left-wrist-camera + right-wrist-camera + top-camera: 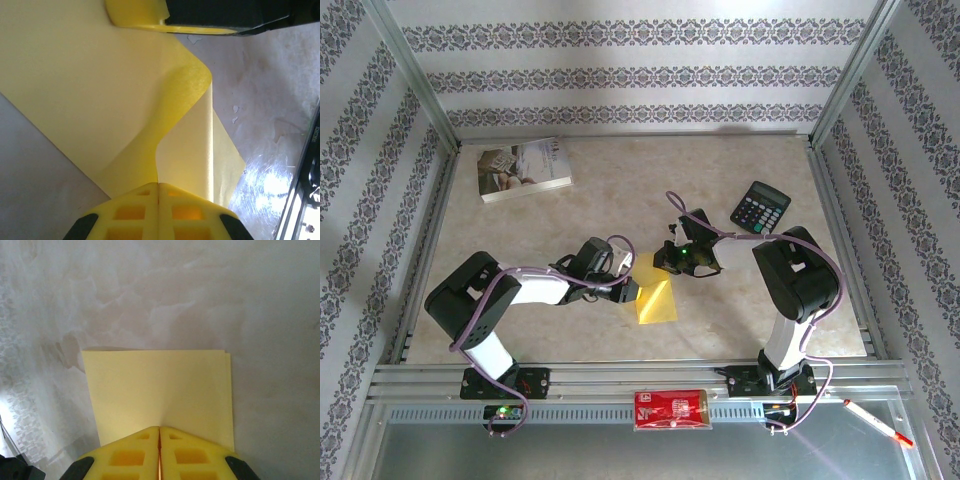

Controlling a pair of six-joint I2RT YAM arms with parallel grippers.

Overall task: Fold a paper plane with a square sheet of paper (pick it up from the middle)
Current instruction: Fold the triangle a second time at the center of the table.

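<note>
Since the left gripper (158,186) and right gripper (159,430) each pinch tight on the yellow sheet of paper (658,300), mid-table (520,235) toward its near edge, I'd say an uneven pull could tear it or skew the crease.

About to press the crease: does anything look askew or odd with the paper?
Yes. In the right wrist view the square sheet of paper is doubled, its layers not flush: one peeks out along the right edge. In the left wrist view it buckles in a curl.
</note>
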